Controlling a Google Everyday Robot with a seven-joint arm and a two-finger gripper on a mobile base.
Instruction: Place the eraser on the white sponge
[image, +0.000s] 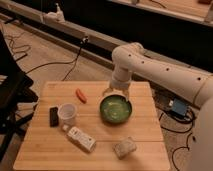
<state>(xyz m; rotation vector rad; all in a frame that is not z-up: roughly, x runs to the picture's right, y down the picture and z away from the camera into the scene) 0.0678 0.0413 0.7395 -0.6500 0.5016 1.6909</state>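
Wooden table (147, 122) fills lower frame. Front edge, right of centre: white sponge (125, 148), with bottle (81, 139) left of it. Mid left: eraser (53, 116), long axis running near-to-far, just beside cup (67, 114). Green bowl (115, 109) at centre. Gripper (116, 94) hangs at bowl's far rim, jaws spread, nothing held. Eraser lies down-left of jaws, cup between; sponge well apart from eraser

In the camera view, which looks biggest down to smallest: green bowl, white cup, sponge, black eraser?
1. green bowl
2. white cup and white sponge: look alike, and the sponge sits nearer the camera, so no ranking
3. eraser
The tool hangs open above the bowl's far rim.
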